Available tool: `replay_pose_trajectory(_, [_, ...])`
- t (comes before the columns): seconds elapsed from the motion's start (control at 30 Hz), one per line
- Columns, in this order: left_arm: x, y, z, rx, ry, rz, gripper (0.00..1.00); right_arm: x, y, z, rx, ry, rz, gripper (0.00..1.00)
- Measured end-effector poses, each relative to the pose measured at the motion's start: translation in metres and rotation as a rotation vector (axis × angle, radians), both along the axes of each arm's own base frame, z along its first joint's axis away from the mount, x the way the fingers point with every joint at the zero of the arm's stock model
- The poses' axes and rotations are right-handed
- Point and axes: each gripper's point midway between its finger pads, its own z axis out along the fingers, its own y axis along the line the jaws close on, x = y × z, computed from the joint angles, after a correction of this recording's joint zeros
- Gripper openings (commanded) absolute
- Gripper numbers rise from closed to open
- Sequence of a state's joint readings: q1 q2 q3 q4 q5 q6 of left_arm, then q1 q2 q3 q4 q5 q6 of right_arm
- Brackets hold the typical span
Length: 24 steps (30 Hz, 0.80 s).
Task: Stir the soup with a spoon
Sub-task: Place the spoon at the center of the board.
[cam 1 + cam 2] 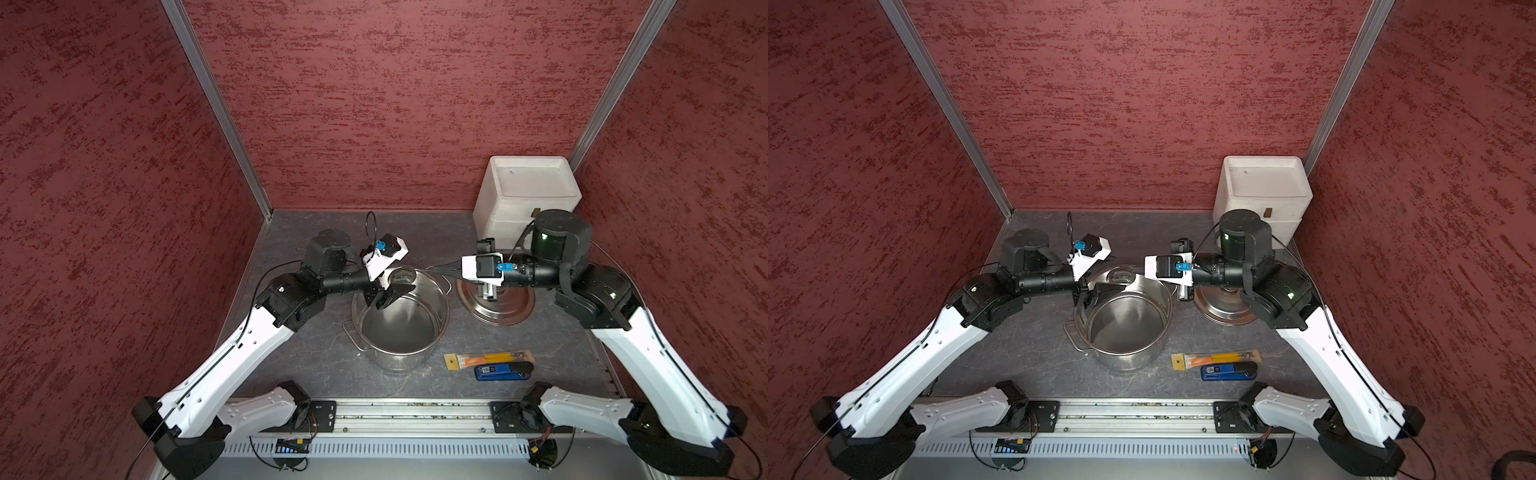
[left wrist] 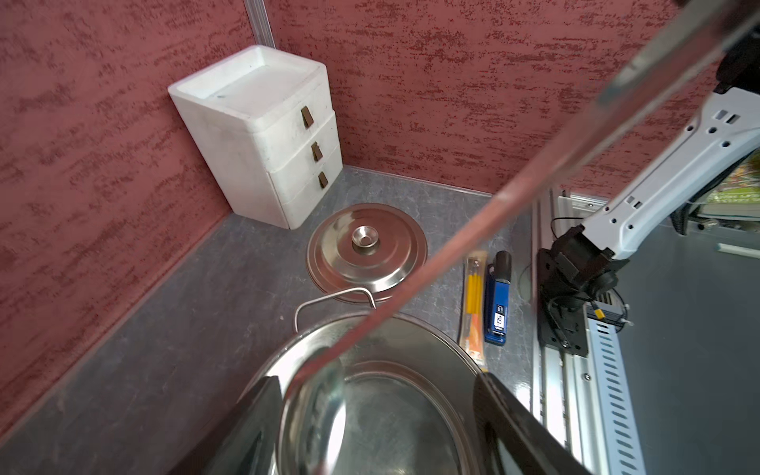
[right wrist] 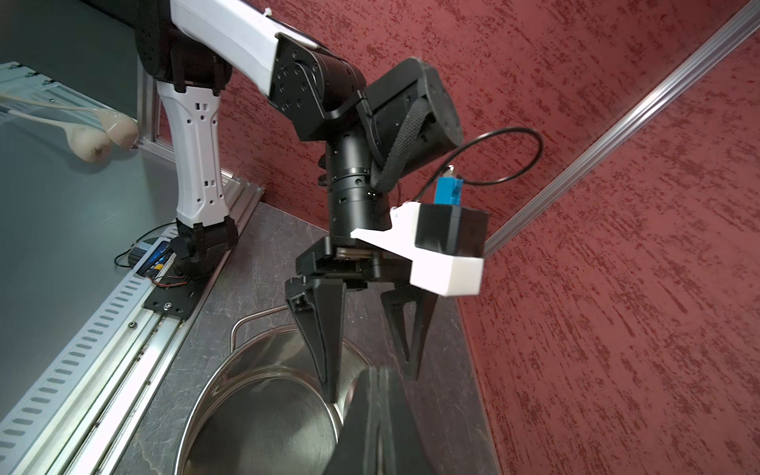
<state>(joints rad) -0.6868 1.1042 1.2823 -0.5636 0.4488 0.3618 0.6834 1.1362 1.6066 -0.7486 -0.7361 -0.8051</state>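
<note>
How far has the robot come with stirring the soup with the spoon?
Done: the lid lies on the table beside the open pot. In hand: the right gripper is shut on the handle of the spoon, whose bowl hangs at the pot's rim inside the open left gripper. To do: lower the bowl into the pot and stir; no soup is visible.

The spoon (image 2: 444, 246) is blurred in the left wrist view, handle leaving the frame, bowl seemingly cut off.

There is 1 pot (image 1: 399, 360), 1 lid (image 1: 511, 307), 1 spoon (image 2: 316, 419), 1 white cabinet (image 1: 528, 187) with 3 drawers (image 2: 306, 160), 1 orange packet (image 1: 490, 358), 1 blue gadget (image 1: 498, 370), and 2 robot arms (image 1: 232, 353).
</note>
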Motion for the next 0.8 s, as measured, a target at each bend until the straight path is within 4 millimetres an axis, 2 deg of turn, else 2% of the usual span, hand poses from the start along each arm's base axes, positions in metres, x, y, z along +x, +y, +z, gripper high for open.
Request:
replay_pose_trajectory(0.23, [-0.001, -0.020, 0.017, 0.007, -0.151, -0.044, 0.68, -0.006, -0.004, -0.003, 0.000, 0.004, 0.007, 0.00])
replay_pose_trajectory(0.37, [-0.007, -0.039, 0.017, 0.019, -0.170, -0.101, 0.49, -0.009, -0.005, -0.001, 0.006, -0.002, 0.010, 0.00])
replay_pose_trajectory(0.53, [-0.003, -0.047, 0.008, 0.047, -0.181, -0.101, 0.36, -0.010, -0.005, -0.002, 0.008, 0.001, 0.015, 0.00])
replay_pose_trajectory(0.63, [-0.001, -0.047, 0.011, 0.045, -0.202, -0.091, 0.20, -0.008, -0.004, 0.001, 0.017, -0.014, 0.011, 0.00])
replay_pose_trajectory(0.73, [-0.004, -0.047, 0.013, 0.051, -0.257, -0.110, 0.00, -0.006, -0.004, 0.007, 0.038, -0.023, -0.003, 0.00])
replay_pose_trajectory(0.8, [-0.011, -0.046, 0.012, 0.054, -0.281, -0.132, 0.00, -0.011, -0.005, 0.006, 0.040, -0.015, 0.017, 0.00])
